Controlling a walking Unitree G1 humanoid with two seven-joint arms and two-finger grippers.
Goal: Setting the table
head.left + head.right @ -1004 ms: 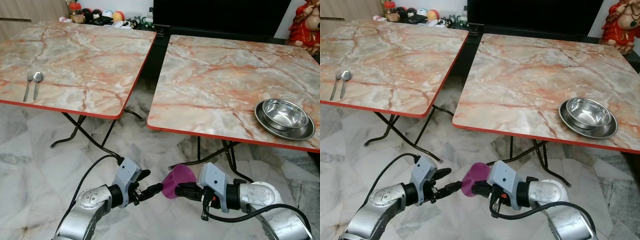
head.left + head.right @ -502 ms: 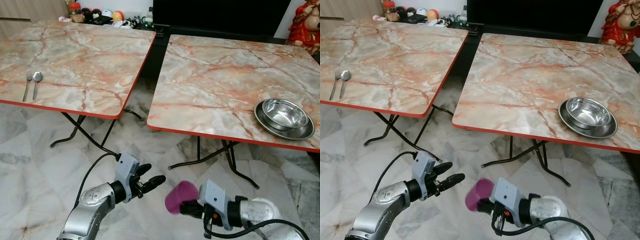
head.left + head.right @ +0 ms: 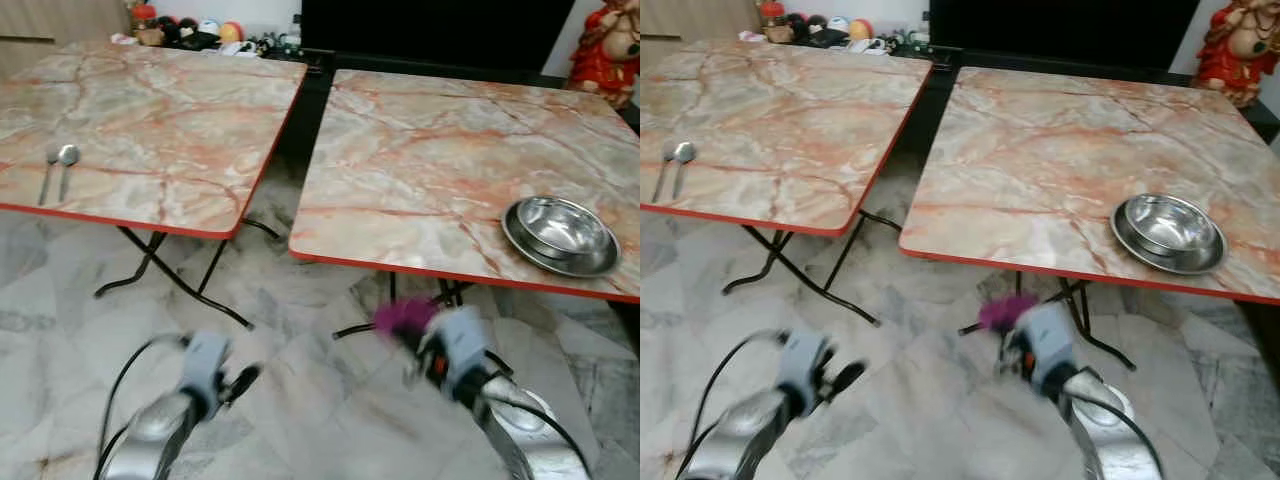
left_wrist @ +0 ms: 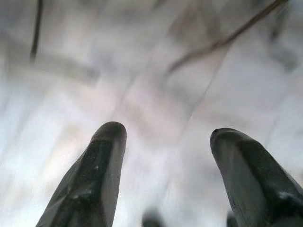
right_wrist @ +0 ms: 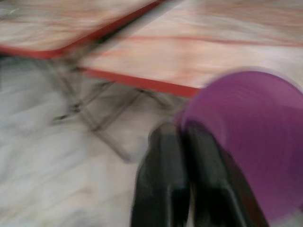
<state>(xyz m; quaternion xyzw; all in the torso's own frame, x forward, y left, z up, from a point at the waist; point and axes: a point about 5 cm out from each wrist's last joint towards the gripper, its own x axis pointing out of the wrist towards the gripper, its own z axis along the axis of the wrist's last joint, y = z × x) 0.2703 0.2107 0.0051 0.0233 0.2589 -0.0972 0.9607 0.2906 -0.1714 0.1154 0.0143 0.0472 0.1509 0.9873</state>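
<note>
Fork and spoon (image 3: 55, 170) at 9 o'clock, on left table (image 3: 160, 120). Left gripper (image 4: 163, 175) at 7 o'clock, low over floor, fingers spread, empty. Right gripper (image 5: 182, 175) at 5 o'clock, blurred, clamping purple cup (image 3: 402, 316) by rim. Steel bowl on plate (image 3: 560, 235) at 3 o'clock, right table (image 3: 440, 150).

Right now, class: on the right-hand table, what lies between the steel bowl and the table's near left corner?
Nothing. In the left eye view, the stretch from the steel bowl to the near left corner of the right-hand table is bare marble-patterned top.
</note>
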